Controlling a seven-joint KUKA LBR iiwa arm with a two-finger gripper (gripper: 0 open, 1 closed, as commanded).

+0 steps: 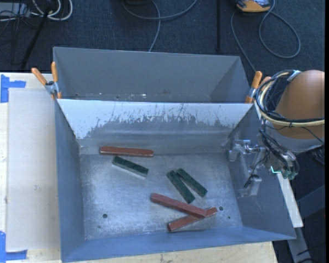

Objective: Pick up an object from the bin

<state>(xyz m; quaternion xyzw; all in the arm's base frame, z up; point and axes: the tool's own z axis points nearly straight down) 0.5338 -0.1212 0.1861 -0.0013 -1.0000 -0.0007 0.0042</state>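
My gripper (243,169) hangs over the bin's right sloping wall, open, with nothing between its fingers. The closest loose things lie to its left on the bin floor. Two dark green bars (186,184) lie side by side, slanted. Below them two red-brown sticks cross: a long one (175,204) and a shorter one (193,219) near the front. No thing touches the gripper.
Farther left a red-brown stick (126,152) lies along the foot of the back wall, with a dark green bar (130,166) just below it. The arm with its orange cover and cables stands outside the bin's right rim.
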